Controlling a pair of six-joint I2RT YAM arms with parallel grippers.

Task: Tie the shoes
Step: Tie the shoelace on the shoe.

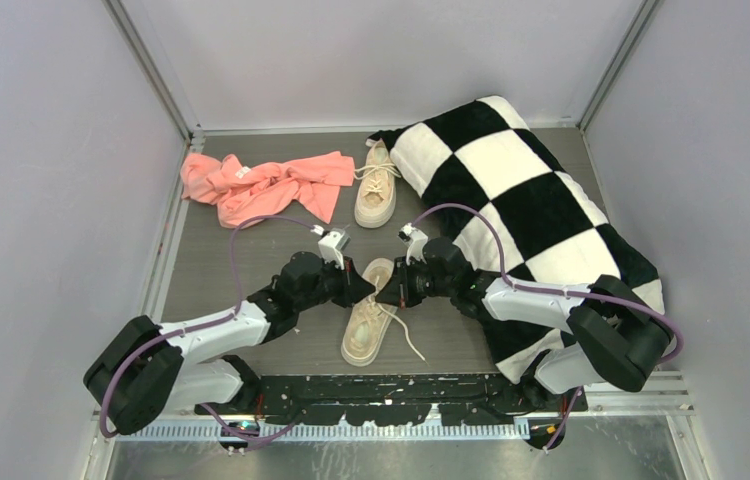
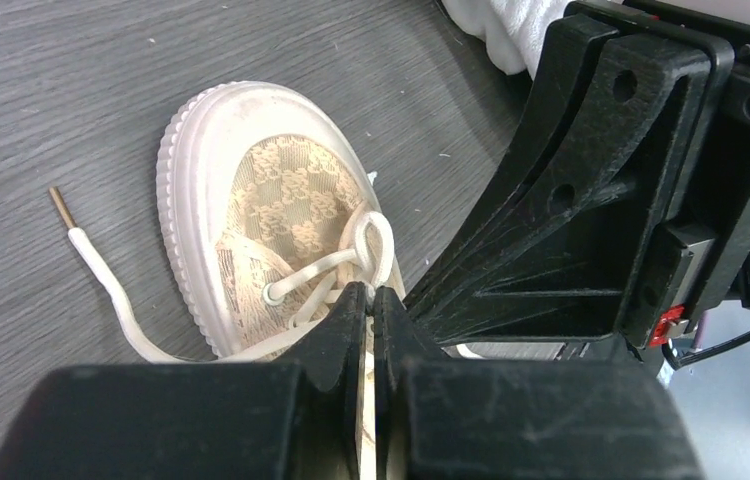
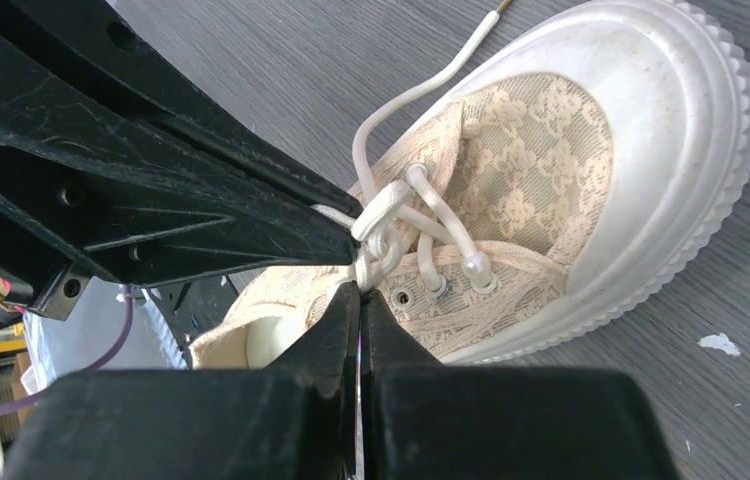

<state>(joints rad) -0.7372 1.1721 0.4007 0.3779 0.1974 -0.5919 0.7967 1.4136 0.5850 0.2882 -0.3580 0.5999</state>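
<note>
The near shoe (image 1: 367, 328) lies mid-table, its toe (image 2: 251, 190) pointing away from the arms, with its cream laces crossed in a knot (image 2: 369, 245) over the lace-patterned upper (image 3: 541, 170). My left gripper (image 2: 373, 293) is shut on a lace strand just below that knot. From the other side my right gripper (image 3: 361, 290) is shut on another lace strand by the knot (image 3: 381, 225). The two grippers meet tip to tip over the shoe (image 1: 377, 290). One loose lace end (image 2: 63, 207) trails on the table. The second shoe (image 1: 378, 187) stands farther back, laces tied in a bow.
A pink cloth (image 1: 266, 185) lies bunched at the back left. A black-and-white checkered pillow (image 1: 531, 205) covers the right side, under my right arm. Grey walls close in the table on three sides.
</note>
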